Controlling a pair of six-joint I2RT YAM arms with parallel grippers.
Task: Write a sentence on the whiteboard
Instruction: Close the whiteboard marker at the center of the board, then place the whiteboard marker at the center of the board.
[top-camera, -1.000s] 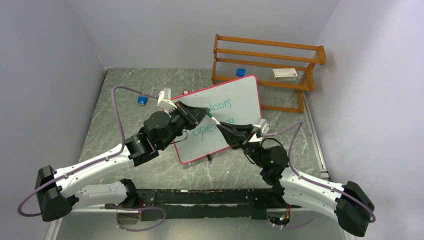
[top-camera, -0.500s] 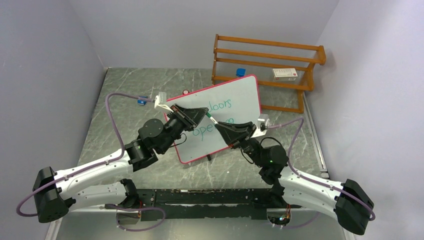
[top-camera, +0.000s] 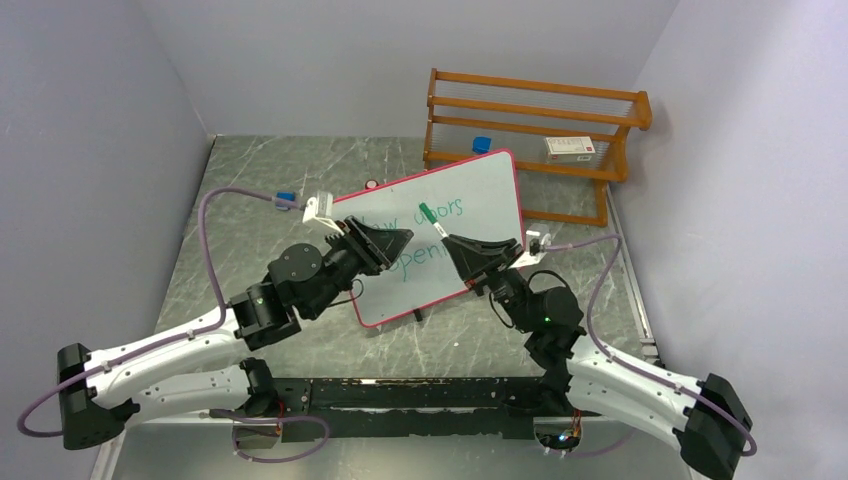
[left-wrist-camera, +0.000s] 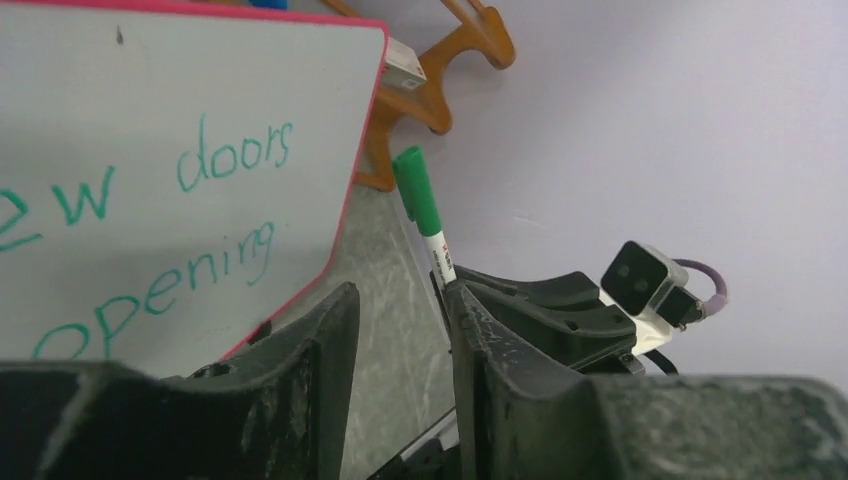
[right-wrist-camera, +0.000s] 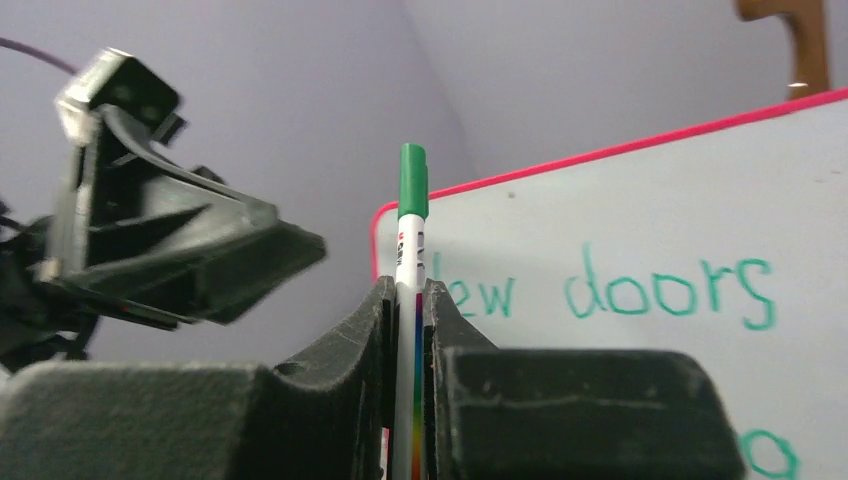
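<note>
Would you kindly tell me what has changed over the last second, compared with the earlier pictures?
The left gripper opened and drew back towards its own side, away from the green-capped marker. The right gripper stayed shut on the marker and shifted it slightly towards the far side. The whiteboard and the sentence stayed as they were.

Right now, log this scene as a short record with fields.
Board: large white rectangular whiteboard with pink-red rim
Writing: green handwritten sentence, "New doors opening", two lines
Right claw: shut on the white marker with green cap, cap on, cap end up
Left claw: open, empty, facing the marker
Behind board: orange-brown wooden rack
</note>
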